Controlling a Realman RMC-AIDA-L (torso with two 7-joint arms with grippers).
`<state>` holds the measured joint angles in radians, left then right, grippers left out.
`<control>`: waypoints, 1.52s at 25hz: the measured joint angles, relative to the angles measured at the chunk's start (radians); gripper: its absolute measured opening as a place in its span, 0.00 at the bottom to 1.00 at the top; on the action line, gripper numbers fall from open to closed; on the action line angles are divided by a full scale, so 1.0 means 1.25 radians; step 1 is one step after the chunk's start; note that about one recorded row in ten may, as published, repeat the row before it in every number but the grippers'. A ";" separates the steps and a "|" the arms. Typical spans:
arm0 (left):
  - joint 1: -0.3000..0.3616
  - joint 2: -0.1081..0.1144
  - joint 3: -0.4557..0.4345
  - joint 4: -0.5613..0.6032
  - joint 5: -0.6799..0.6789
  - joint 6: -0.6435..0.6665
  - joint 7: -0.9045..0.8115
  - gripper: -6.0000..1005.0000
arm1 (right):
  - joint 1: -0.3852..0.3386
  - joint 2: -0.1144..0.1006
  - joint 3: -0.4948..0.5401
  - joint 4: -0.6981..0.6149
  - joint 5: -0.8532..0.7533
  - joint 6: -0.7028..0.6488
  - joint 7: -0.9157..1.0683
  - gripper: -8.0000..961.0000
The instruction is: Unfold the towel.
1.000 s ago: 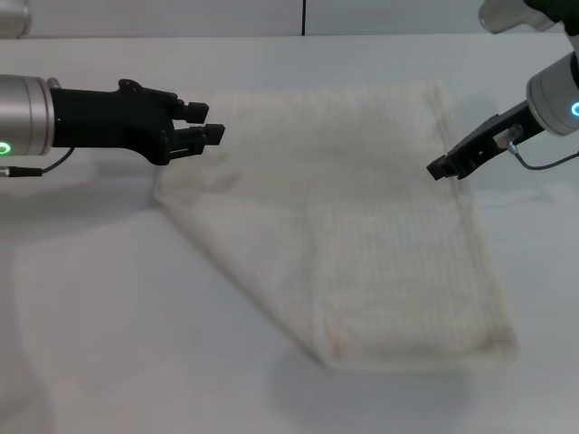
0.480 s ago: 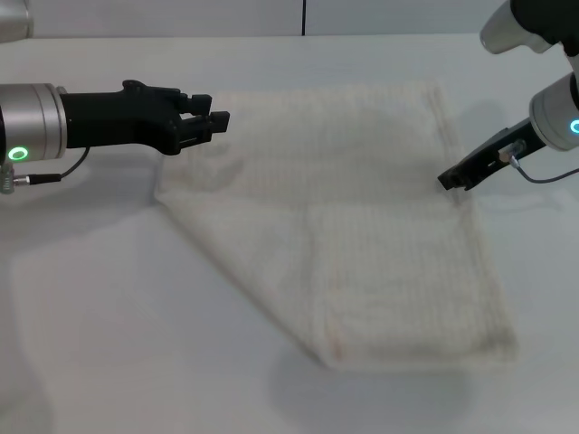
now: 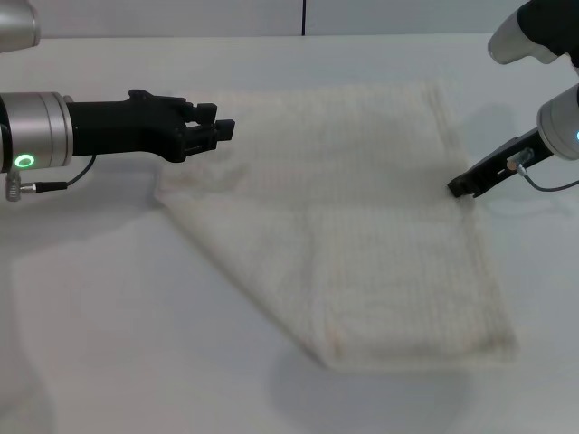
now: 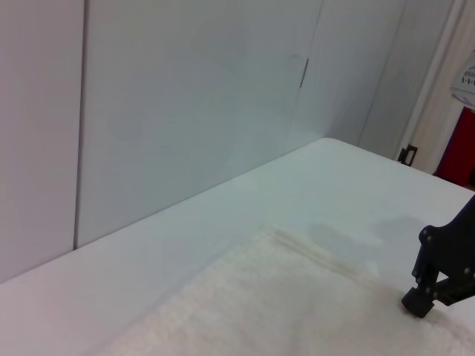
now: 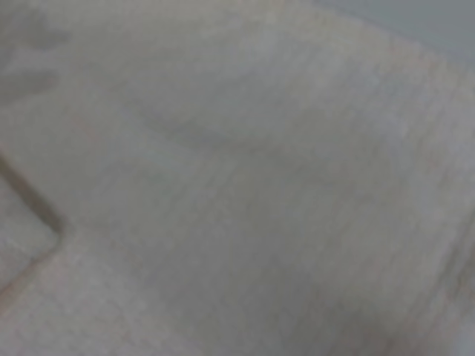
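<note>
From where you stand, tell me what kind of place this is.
Probably a lab or test room: a plain white table, bare pale wall panels behind it, and only a towel laid out.

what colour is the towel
Cream-white towel with a fine ribbed weave, clearest in the head view.

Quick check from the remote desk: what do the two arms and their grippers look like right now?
Left arm: silver cylindrical wrist with a glowing green ring and a thin black cable, ending in a matte black left gripper with blocky fingers. Right arm: white-grey rounded shell with a cyan light, a thin cable, and a slim black right gripper.
</note>
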<state>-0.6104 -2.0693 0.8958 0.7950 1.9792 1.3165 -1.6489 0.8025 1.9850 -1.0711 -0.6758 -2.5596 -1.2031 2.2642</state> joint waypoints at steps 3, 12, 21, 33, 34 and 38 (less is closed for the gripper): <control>0.000 0.000 0.000 -0.001 -0.001 0.002 0.000 0.36 | -0.001 0.000 0.000 0.000 0.000 -0.001 0.000 0.01; -0.012 -0.001 0.122 -0.009 -0.002 -0.007 -0.007 0.36 | -0.006 0.000 0.002 -0.003 0.000 -0.001 0.000 0.01; -0.022 -0.005 0.215 -0.031 -0.049 -0.075 -0.015 0.37 | -0.006 -0.001 0.003 -0.006 0.003 0.002 0.001 0.01; -0.020 -0.007 0.317 -0.113 -0.164 -0.194 0.015 0.56 | -0.004 0.000 0.003 -0.013 0.006 0.004 0.009 0.01; -0.020 -0.007 0.317 -0.113 -0.164 -0.194 0.015 0.58 | -0.004 0.000 0.003 -0.013 0.006 0.004 0.009 0.01; -0.015 -0.007 0.339 -0.138 -0.227 -0.214 0.059 0.63 | -0.002 0.000 0.004 -0.013 0.006 0.000 0.010 0.01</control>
<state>-0.6295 -2.0786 1.3198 0.6221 1.6956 1.0489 -1.5751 0.8000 1.9850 -1.0662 -0.6925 -2.5524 -1.2036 2.2763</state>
